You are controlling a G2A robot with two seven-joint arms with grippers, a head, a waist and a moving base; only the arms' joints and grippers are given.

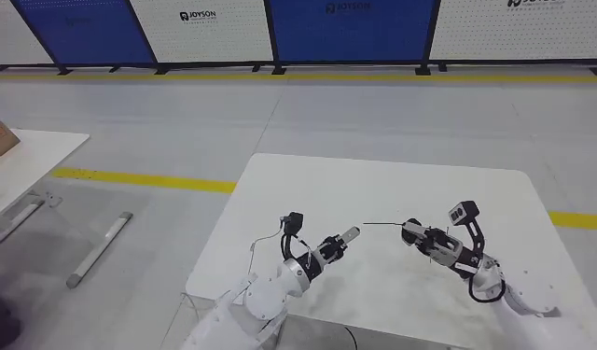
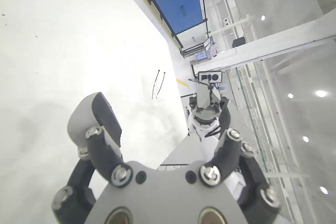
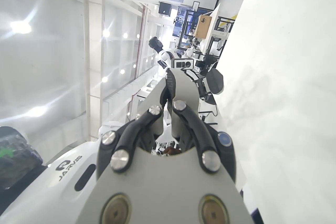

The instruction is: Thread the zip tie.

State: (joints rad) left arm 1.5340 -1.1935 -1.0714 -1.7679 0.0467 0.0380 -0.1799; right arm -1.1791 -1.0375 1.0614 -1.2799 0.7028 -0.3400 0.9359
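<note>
Left claw (image 2: 165, 114) spread; zip tie (image 1: 383, 224) lengthwise ahead, head farthest.

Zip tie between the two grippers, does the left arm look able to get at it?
Probably yes: the left gripper is open and empty, the zip tie sticks out toward it, and the right gripper holds the far end.

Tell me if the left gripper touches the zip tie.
Apart. Left wrist view: the zip tie shows beyond the open left gripper, clear of both fingers.

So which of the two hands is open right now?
The left hand: its fingers are spread wide, while those of the right hand are pressed together.
</note>
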